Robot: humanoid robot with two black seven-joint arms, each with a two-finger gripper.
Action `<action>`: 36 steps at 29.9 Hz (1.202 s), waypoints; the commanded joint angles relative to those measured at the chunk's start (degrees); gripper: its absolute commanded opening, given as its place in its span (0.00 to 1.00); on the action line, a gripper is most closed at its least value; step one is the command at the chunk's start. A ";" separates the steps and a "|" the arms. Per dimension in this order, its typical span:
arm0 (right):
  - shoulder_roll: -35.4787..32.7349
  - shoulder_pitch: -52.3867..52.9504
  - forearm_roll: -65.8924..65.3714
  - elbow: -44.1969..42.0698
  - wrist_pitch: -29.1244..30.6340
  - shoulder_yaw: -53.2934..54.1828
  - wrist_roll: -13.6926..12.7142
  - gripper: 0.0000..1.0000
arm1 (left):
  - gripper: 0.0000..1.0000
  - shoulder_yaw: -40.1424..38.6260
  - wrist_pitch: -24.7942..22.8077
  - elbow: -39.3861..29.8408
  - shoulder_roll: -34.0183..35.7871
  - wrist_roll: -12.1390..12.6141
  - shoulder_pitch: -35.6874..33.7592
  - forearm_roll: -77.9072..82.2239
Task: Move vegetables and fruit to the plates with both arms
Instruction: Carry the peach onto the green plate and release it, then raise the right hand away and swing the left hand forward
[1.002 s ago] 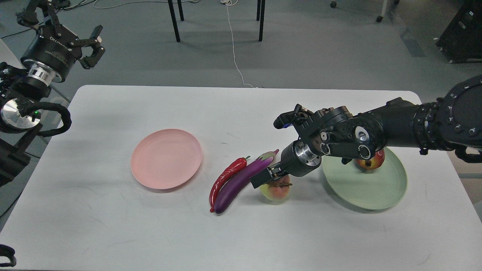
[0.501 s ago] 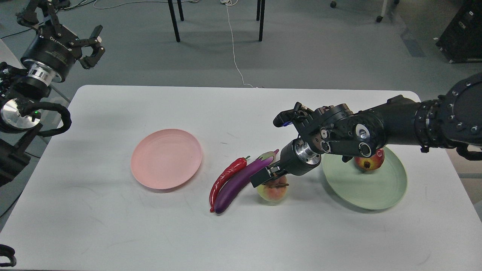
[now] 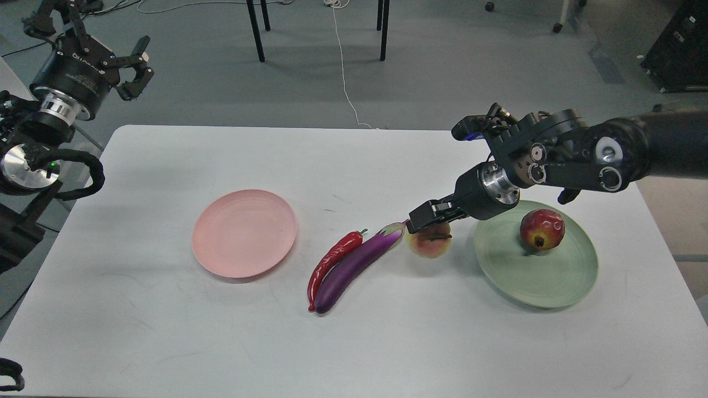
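Note:
My right gripper (image 3: 430, 225) is shut on the top of the yellow-green peach (image 3: 429, 246) and holds it just above the table, between the eggplant's cap and the pale green plate (image 3: 553, 282). The dark red pomegranate (image 3: 542, 229) sits on the green plate. The purple eggplant (image 3: 354, 265) and the red chili (image 3: 332, 260) lie side by side on the table. The pale pink plate (image 3: 243, 232) is bare. My left gripper (image 3: 135, 69) is open and empty, raised off the table's far left corner.
The white table (image 3: 166, 331) ends close behind the arms. Chair legs (image 3: 254, 27) and a white cable (image 3: 343, 72) are on the grey floor beyond the far edge.
My right gripper has lifted the peach and carried it up and to the right, toward the green plate. The arm no longer covers the pomegranate. The left arm has not moved.

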 commanded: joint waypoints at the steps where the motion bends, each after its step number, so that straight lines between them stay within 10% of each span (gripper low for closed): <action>1: -6.85 1.43 -2.20 4.77 0.22 -0.60 -0.10 0.63 | 0.98 0.06 0.00 0.00 0.07 0.00 0.00 0.00; 36: -17.32 -2.08 -10.84 2.16 -0.66 8.08 -0.54 0.92 | 0.98 0.50 -0.96 -2.63 0.59 0.88 -0.35 1.40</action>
